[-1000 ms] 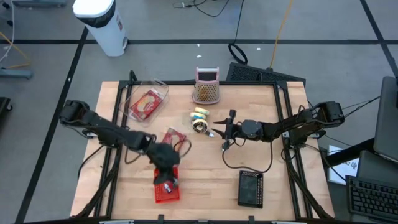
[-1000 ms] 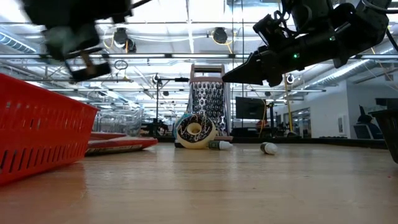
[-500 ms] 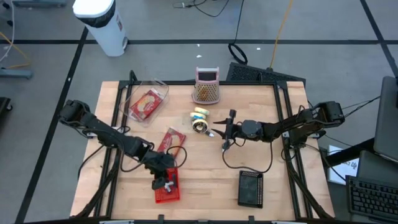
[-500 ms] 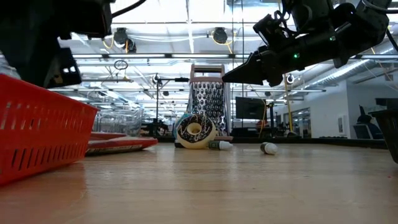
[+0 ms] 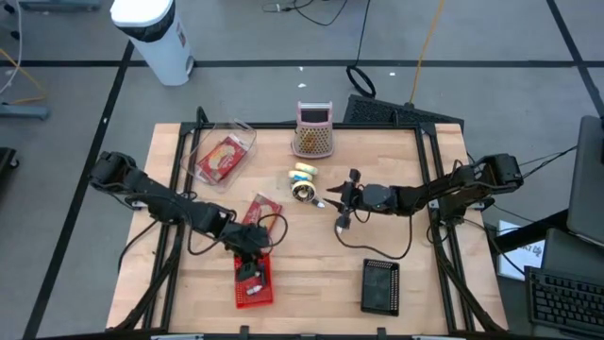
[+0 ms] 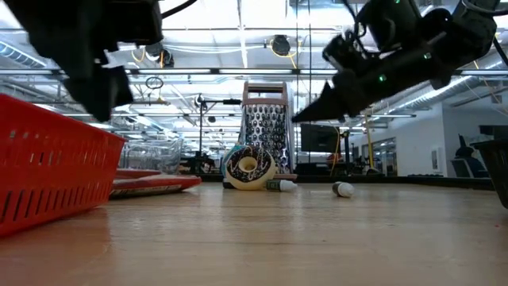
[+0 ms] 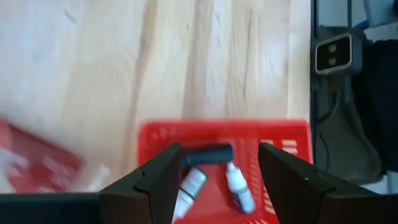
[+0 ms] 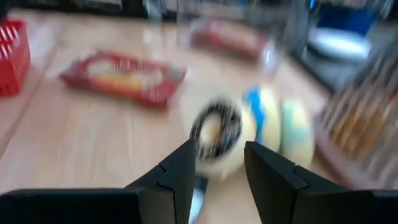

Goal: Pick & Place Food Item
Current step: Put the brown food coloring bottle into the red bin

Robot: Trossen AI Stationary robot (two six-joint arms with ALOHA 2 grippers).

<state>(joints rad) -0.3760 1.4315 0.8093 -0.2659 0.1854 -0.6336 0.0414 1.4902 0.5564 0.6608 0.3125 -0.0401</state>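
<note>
Left gripper (image 7: 214,180) spread, empty, above red basket (image 7: 283,140) containing small bottles (image 7: 239,194). Right gripper (image 8: 219,165) parted, empty, near donut (image 8: 217,134).

On the tabletop (image 5: 311,264) a basket (image 5: 253,283) sits at the front left edge, holding two small bottles (image 7: 239,194) and a dark bar (image 7: 207,153). The left gripper (image 5: 247,263) hangs over it. Just behind the basket lies a flat packet (image 5: 260,212); further back left, a clear box (image 5: 222,156). A grater (image 5: 313,130) stands at the back centre, a donut (image 5: 303,192) in front of it. The right gripper (image 5: 332,201) is just right of the donut. A dark tray (image 5: 381,286) lies front right
</note>
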